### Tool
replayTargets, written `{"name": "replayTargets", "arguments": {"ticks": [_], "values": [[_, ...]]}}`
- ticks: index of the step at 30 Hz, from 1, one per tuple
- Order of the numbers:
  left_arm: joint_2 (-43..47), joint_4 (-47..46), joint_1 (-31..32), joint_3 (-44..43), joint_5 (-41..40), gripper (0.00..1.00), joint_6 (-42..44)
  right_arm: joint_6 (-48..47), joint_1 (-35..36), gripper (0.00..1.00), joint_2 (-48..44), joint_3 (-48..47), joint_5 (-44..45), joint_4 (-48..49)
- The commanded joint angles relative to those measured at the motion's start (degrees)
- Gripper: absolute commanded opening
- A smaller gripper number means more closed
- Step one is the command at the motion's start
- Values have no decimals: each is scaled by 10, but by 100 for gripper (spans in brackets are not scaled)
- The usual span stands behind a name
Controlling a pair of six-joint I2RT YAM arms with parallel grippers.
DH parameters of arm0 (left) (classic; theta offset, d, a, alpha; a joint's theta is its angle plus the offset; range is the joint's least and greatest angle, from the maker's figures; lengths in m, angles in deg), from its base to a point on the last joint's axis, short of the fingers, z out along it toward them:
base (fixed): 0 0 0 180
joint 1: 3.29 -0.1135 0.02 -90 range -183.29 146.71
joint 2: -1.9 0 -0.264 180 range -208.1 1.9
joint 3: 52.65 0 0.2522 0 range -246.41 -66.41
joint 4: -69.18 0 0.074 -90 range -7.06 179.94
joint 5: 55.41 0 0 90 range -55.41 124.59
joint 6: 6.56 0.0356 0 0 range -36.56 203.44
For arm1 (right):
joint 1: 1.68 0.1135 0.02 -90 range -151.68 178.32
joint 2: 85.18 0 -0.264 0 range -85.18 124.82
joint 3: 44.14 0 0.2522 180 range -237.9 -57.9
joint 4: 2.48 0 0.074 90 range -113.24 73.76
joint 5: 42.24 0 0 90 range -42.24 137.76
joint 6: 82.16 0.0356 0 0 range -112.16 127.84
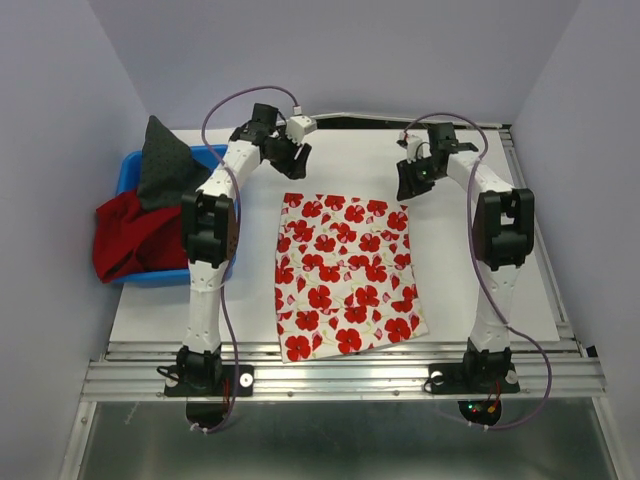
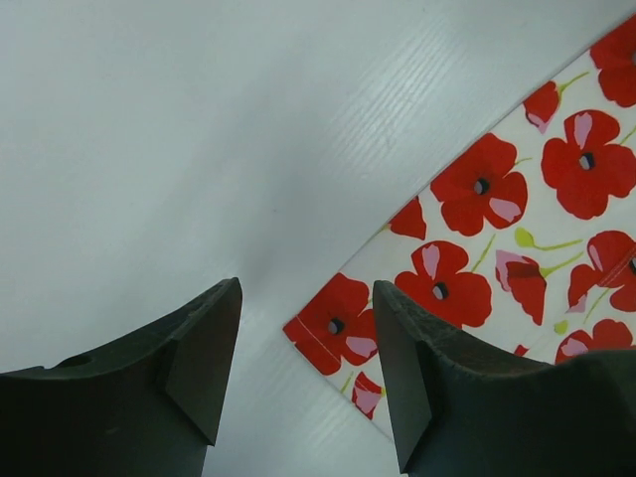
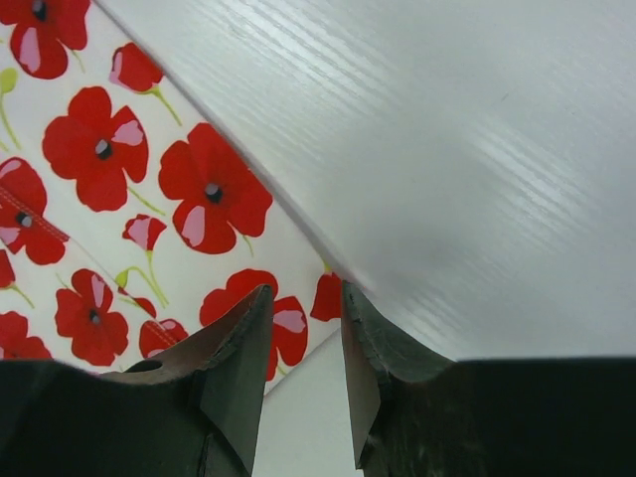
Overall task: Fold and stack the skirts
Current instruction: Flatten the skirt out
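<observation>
Now hovering, jaws parted and empty, at both far corners of the flowered skirt (image 1: 345, 275) (long axis near-to-far on the counter (image 1: 480, 285)).

Left arm (image 1: 205, 295) and right arm (image 1: 492, 300): same build. White tube-shaped links, with chunky black housings at the joints. The elbow blocks are the biggest, squarish with rounded corners.

Black round bases (image 1: 200, 368) at the foot of each arm.

One thin purplish-grey cable (image 1: 222, 110) per arm, running from wrist to base.

Small white box (image 1: 301, 127) on the left wrist. Green light (image 1: 422, 172) on the black wrist end of the right arm. Red and green lights (image 1: 480, 407) below the right base.

Left gripper (image 2: 307, 298), close view: fingers (image 2: 199, 348) dark grey, matt, wedge-shaped, with flat inner faces.

Right gripper (image 3: 306, 293): fingers (image 3: 238, 348) alike, inner edges rough and slightly ragged.
</observation>
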Motion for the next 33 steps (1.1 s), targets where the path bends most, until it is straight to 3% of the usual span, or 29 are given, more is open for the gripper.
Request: {"name": "replayTargets", "arguments": {"ticks": [1,12,17,24,29,33], "values": [[-18,-1,0,-35,26,66,-20,-6,-6,39,22,-48,-13,34],[-80,29,-11,-42,43,65,-7,-64,-6,39,68,-12,-31,23],[-76,49,-15,-25,46,52,8,-79,-6,38,81,-10,-28,10],[-66,65,-24,0,27,42,27,-94,-6,34,81,-3,-27,2],[-56,58,-26,20,8,41,31,-104,-6,32,78,-5,-31,-11],[-56,65,-27,22,9,34,34,-111,-6,30,80,-6,-37,-21]]}}
